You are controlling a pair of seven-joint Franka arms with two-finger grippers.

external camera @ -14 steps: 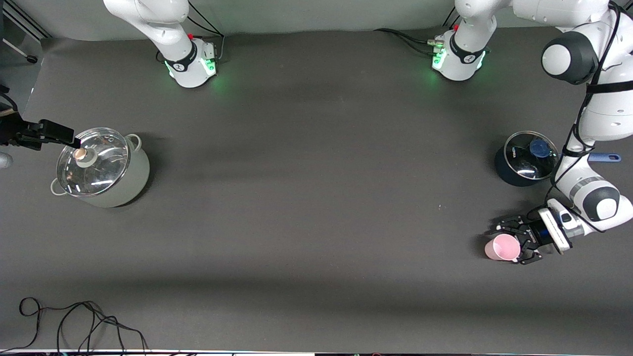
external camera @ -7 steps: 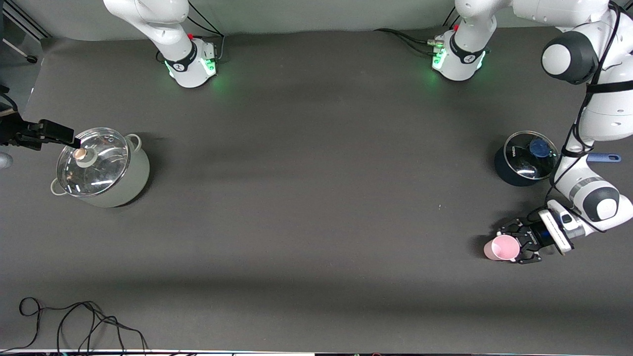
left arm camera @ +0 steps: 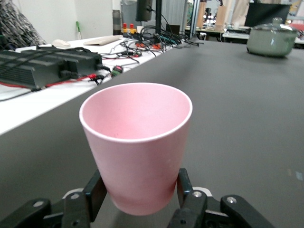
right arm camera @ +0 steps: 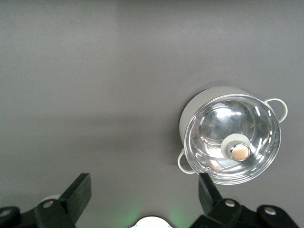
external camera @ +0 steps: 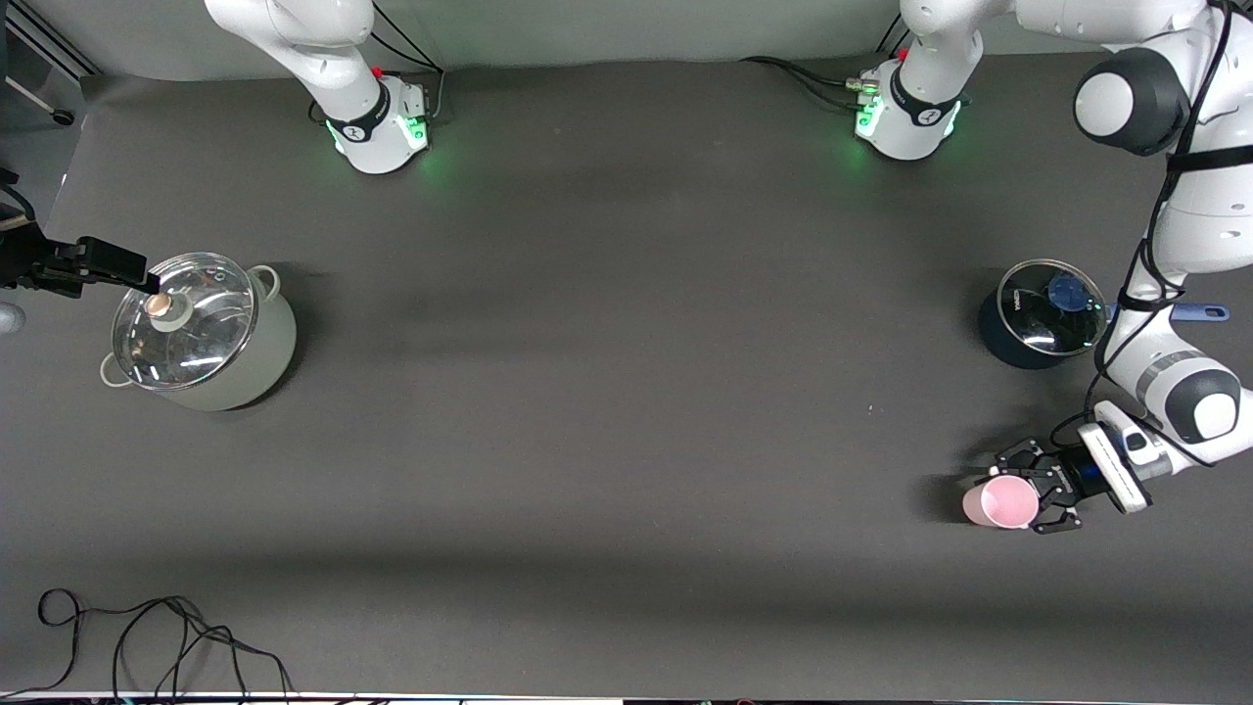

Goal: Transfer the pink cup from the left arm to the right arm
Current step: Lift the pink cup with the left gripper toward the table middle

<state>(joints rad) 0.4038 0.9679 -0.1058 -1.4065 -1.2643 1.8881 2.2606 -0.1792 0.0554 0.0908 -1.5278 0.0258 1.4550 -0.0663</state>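
Pink cup [external camera: 999, 502] sits clamped between the fingers [left arm camera: 95, 187] of the left gripper [external camera: 1040, 487], at the left arm's end of the table and nearer to the front camera than the dark blue pot [external camera: 1038, 315]. The left wrist view shows the two black linkage fingers pressed against the cup's lower wall on either side, with the cup's mouth clear of them. The cup is a small pale pink tumbler, plain, tapered toward its base, without handle, and it appears empty; it reads upright in the wrist view, while whether its base rests on the dark table [external camera: 626, 411] or is just clear of it cannot be told. The left arm [external camera: 1175, 392] comes from its base, bends out past the table edge and folds back low, its white wrist block level with the cup, so the gripper approaches from the side. The right gripper [external camera: 108, 262] hangs at the right arm's end, well above the height of the pale green pot's glass lid, its fingers spread wide and holding nothing; that arm waits. A loose black cable [external camera: 147, 636] lies near the front edge.
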